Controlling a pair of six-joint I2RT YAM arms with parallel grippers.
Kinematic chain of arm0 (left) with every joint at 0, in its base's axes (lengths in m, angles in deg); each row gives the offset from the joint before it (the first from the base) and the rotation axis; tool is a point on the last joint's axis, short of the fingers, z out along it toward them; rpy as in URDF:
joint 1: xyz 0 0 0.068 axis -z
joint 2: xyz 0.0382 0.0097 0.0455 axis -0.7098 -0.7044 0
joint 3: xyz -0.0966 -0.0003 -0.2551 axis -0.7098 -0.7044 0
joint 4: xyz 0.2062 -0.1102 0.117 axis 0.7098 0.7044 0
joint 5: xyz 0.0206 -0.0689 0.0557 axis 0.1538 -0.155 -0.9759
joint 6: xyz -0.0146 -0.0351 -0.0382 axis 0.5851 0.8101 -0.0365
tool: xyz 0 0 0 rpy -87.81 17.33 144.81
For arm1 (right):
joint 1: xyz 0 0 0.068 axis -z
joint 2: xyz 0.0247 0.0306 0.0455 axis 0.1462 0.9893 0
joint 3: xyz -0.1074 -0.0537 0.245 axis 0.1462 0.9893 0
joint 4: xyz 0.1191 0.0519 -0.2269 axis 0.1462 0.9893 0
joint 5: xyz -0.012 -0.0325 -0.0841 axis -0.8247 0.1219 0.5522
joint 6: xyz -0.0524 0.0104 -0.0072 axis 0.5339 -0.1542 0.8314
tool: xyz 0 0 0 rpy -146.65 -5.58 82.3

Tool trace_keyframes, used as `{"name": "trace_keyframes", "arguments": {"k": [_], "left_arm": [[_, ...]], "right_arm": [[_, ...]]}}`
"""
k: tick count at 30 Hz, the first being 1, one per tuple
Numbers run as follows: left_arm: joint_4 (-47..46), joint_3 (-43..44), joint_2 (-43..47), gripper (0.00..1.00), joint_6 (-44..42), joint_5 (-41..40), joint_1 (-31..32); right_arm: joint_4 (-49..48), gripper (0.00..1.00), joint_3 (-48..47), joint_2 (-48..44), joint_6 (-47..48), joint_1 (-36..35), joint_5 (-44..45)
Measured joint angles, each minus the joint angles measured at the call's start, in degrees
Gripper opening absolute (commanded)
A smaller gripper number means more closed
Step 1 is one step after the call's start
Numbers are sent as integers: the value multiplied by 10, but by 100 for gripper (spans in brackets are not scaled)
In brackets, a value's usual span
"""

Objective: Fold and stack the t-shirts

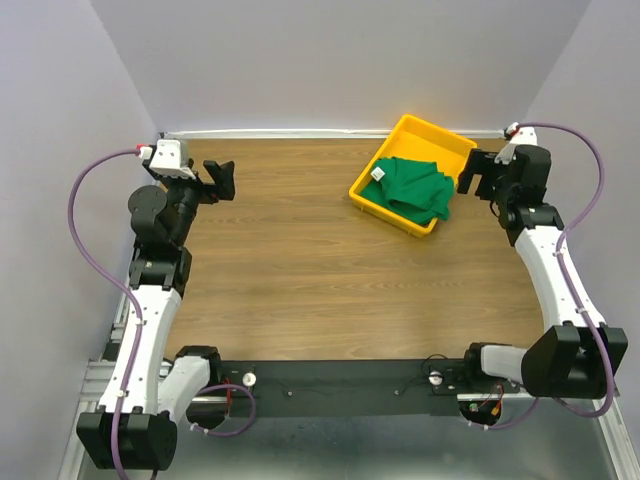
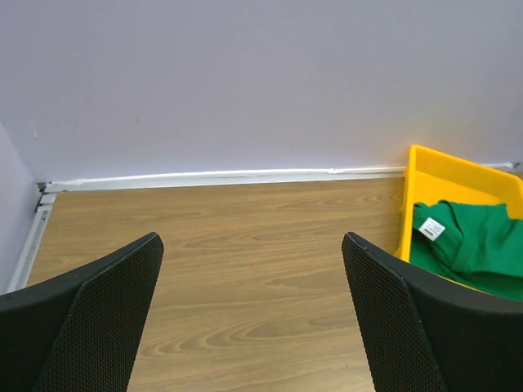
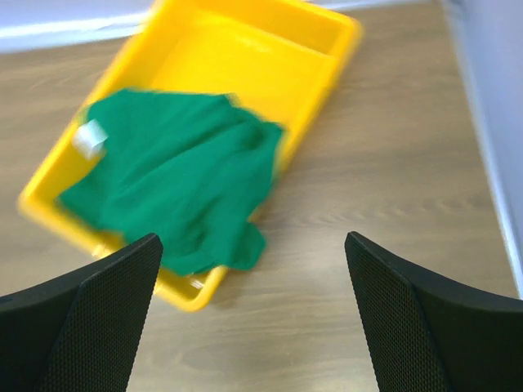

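A dark green t-shirt [image 1: 415,187] with a white neck tag lies crumpled in a yellow tray [image 1: 424,133] at the back right of the table. One corner of it hangs over the tray's near rim. It also shows in the right wrist view [image 3: 176,175] and the left wrist view [image 2: 478,245]. My right gripper [image 1: 472,176] is open and empty, raised just right of the tray. My left gripper [image 1: 222,180] is open and empty at the back left, well away from the tray.
The wooden table [image 1: 300,260] is bounded by a wall at the back and on both sides. A black rail [image 1: 330,385] with the arm bases runs along the near edge.
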Motion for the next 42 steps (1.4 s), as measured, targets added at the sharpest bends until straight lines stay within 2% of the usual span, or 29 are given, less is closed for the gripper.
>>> {"name": "trace_keyframes", "arguments": {"k": [5, 9, 14, 18, 24, 27, 30, 31, 33, 37, 42], "left_arm": [[9, 0, 19, 98, -5, 36, 0], [16, 0, 35, 98, -7, 52, 0], [28, -1, 69, 98, -7, 58, 0], [35, -16, 96, 98, -5, 58, 0], [50, -41, 119, 98, 3, 58, 0], [54, -45, 123, 98, 4, 58, 0], [54, -45, 125, 98, 6, 58, 0], [54, -45, 125, 98, 7, 58, 0], [54, -45, 125, 98, 8, 58, 0], [54, -45, 122, 98, 13, 58, 0], [49, -45, 110, 98, 19, 58, 0]], "right_arm": [[6, 100, 4, -20, 197, -2, -278], [14, 100, -3, 7, 293, -21, -401], [32, 100, -94, 167, 368, -24, -387], [57, 99, -132, 244, 458, -81, -288], [65, 94, -180, 323, 521, -153, -189], [71, 77, -190, 342, 525, -166, -149], [76, 33, -211, 375, 510, -174, -100], [79, 14, -222, 387, 499, -176, -83], [85, 2, -254, 416, 480, -178, -49], [115, 1, -311, 426, 425, -178, -34], [156, 0, -415, 363, 364, -177, -147]]}}
